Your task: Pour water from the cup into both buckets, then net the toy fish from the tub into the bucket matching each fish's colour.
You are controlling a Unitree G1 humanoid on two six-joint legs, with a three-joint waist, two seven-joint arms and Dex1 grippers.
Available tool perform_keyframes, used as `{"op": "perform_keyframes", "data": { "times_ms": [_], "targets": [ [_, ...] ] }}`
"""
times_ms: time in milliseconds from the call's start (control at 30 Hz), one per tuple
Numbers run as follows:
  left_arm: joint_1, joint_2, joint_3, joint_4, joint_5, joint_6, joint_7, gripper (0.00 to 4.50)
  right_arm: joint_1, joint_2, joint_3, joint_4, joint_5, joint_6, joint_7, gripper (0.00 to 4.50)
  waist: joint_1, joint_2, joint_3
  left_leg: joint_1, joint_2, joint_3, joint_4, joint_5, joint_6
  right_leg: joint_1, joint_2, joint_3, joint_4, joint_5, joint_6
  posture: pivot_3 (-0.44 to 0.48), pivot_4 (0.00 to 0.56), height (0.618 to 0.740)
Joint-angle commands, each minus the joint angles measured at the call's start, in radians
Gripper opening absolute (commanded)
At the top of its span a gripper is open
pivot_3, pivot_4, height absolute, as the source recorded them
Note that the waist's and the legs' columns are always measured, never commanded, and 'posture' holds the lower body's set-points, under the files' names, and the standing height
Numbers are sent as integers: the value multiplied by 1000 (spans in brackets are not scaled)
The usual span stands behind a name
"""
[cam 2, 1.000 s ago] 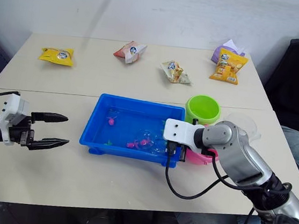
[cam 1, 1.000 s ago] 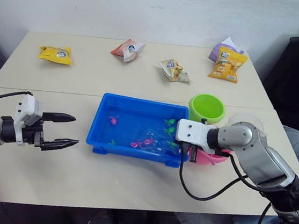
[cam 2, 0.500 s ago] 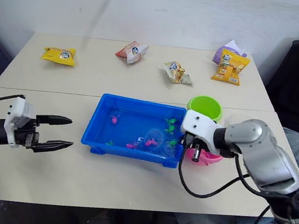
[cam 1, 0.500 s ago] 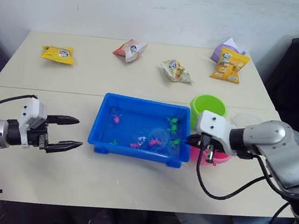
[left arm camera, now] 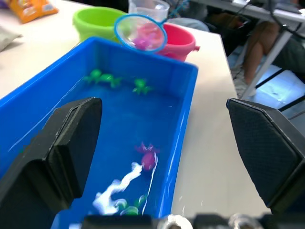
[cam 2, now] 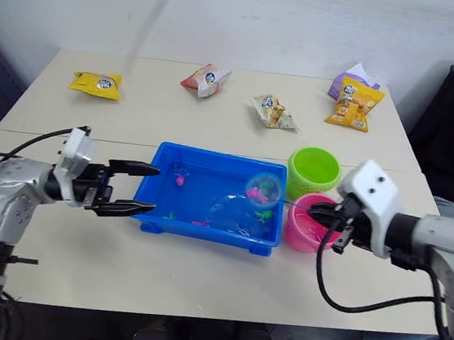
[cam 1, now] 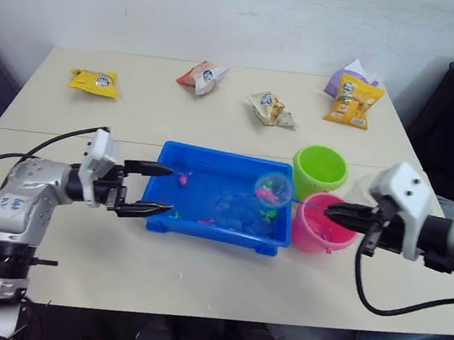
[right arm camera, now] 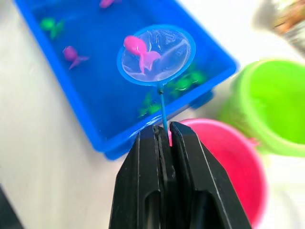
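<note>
At the pink bucket, right gripper pinches the net handle tight, hoop raised over the tub's right end with a pink fish in the mesh. Risk: thin handle twists or hoop tilts early, fish drops back or into the green bucket just behind. Left gripper open, empty, at tub's left rim.

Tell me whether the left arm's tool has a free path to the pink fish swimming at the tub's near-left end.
Probably yes. The left tool hovers open at the tub's left rim, the pink fish lies just ahead of it, and the net is raised at the far end.
</note>
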Motion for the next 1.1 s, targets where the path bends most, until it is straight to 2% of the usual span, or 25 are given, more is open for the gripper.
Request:
{"op": "perform_keyframes", "data": {
  "times_ms": [33, 167, 267, 333, 433, 567, 667, 767, 900, 1033, 1100],
  "targets": [
    [-79, -31, -42, 41, 6, -16, -41, 4484, 96, 1, -241, -94, 29, 41, -18, 0, 1, 0, 0, 0, 0, 0, 0, 0, 0, 0, 1, 0, 0, 0, 0, 0, 150, 739],
    [-143, -63, -79, 121, 30, -42, -78, 4484, 232, 12, -369, -129, 12, -2, -36, 0, 2, 0, 0, 1, 0, 0, 0, 0, 0, 1, 5, 2, -1, 0, 1, 0, 150, 739],
    [-191, -91, -108, 190, 56, -75, -114, 4484, 398, 91, -442, -120, -73, -217, -48, 0, 2, -1, -1, 1, -1, 0, 1, 0, -1, 2, 7, 4, -1, 1, 1, 0, 150, 739],
    [-212, -102, -118, 226, 69, -94, -132, 4484, 500, 148, -444, -101, -134, -401, -44, 0, 1, -1, -1, 2, -2, 0, 0, 0, -1, 2, 9, 4, -2, 1, 1, 0, 150, 739],
    [-235, -114, -124, 265, 84, -113, -154, 4484, 557, 260, -430, -56, -175, -616, -95, 0, -4, -1, -1, 2, -2, 1, 0, 1, -2, 2, 10, 5, -1, 1, 2, 0, 150, 739],
    [-253, -130, -128, 299, 99, -131, -168, 4484, 695, 353, -352, 53, -300, -963, -101, 0, -1, -1, -1, 4, -3, 2, 0, 1, -2, 2, 11, 6, 0, 1, 2, 0, 150, 739],
    [-258, -138, -130, 316, 107, -142, -174, 4484, 727, 378, -319, 130, -367, -1174, -142, 0, -2, -1, -1, 4, -3, 2, 0, 1, -2, 2, 11, 6, 0, 1, 2, 0, 150, 739],
    [-262, -147, -126, 339, 116, -161, -173, 4484, 746, 382, -306, 263, -499, -1469, -226, 0, -3, -1, -1, 4, -2, 3, 1, 1, -2, 2, 11, 8, 0, 2, 3, 0, 150, 739],
    [-261, -158, -124, 352, 122, -175, -174, 4484, 732, 366, -316, 410, -688, -1816, -397, 0, -3, -1, -1, 5, -2, 3, 0, 2, -2, 2, 10, 8, 0, 2, 3, 0, 150, 739],
    [-258, -166, -120, 351, 122, -181, -166, 4484, 730, 325, -303, 496, -924, -2050, -548, 0, -4, 0, -1, 5, -2, 3, 1, 2, -2, 2, 9, 9, 0, 2, 3, 0, 150, 739],
    [-254, -169, -114, 346, 118, -181, -160, 4484, 723, 325, -315, 506, -1027, -2080, -627, 0, -4, 0, -1, 6, -2, 4, 0, 2, -3, 2, 8, 9, 1, 2, 3, 0, 150, 739]
  ]
}}
